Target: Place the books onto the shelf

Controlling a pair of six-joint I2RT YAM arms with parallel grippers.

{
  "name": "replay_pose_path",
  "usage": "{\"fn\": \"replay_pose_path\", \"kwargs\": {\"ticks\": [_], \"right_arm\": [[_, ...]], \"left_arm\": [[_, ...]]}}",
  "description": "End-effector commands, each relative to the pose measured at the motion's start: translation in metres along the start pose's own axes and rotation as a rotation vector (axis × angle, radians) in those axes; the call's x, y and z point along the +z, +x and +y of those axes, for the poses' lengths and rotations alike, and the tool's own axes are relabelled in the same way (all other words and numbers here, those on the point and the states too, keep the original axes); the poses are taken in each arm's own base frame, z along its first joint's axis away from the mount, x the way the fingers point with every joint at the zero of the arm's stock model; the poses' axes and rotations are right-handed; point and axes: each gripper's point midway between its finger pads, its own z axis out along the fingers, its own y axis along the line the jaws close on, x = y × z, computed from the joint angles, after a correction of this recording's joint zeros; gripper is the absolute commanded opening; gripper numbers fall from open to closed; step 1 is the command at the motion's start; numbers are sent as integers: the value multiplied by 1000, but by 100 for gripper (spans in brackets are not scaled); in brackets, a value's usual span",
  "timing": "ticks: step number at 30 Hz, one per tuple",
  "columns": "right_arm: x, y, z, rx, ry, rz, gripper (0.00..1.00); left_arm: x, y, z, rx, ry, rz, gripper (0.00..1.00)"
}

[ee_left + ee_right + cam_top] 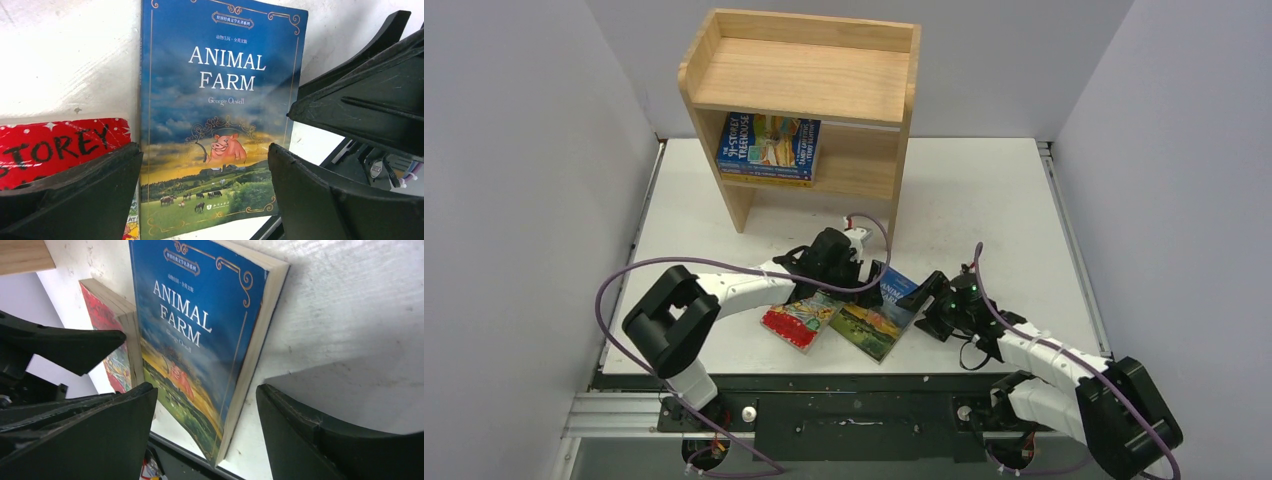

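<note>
Blue-green Animal Farm paperback [215, 125], pink pig on cover

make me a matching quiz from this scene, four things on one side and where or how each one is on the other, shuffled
1. Animal Farm book
2. red book
3. stack of books
4. right hand

A. on the bookcase's inner shelf
B. open, facing a book's edge
C. flat on the table, nearest the right hand
D. on the table, partly under the left arm

Pairs: 1-C, 2-D, 3-A, 4-B
</note>
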Motion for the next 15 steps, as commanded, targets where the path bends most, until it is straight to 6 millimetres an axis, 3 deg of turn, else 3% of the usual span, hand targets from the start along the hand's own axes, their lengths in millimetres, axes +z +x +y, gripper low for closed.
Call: {"fn": "replay_pose_path", "kwargs": {"ticks": [1,11,15], "right_arm": [[8,-6,17,9,-60,-21,72],[10,-7,36,89,-215,-37,58],[5,-7,45,96,-278,-42,47]], "left_arm": [[10,-16,-11,2,80,-49,96],[29,4,-7,-27,127,10,96],[32,9,-10,-45,154,23,97]]}}
